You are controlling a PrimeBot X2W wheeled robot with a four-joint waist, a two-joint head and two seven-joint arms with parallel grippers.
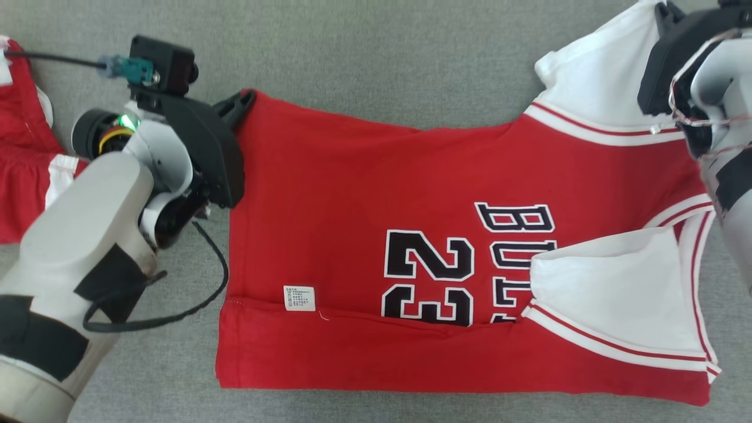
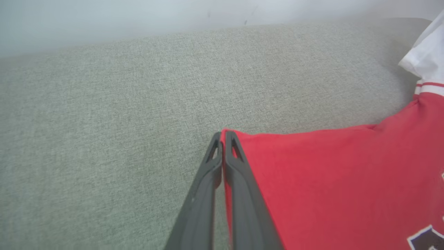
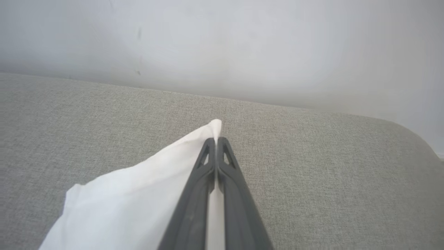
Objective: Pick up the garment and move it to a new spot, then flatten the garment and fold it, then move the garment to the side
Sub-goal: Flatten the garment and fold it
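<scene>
The red jersey [image 1: 364, 194] lies spread across the grey cushion [image 1: 364, 59], folded over along its 6 o'clock edge, with the left gripper [image 2: 222, 133] pinching its red corner at 10 o'clock and the right gripper [image 3: 215, 139] pinching what looks like a white sleeve tip at 1 o'clock.

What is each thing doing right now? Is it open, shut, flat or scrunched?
jersey: spread out, near edge folded over.
left end effector: shut on the jersey's red corner.
right end effector: shut on the jersey's white sleeve.
red cloth: crumpled at the left edge.
</scene>
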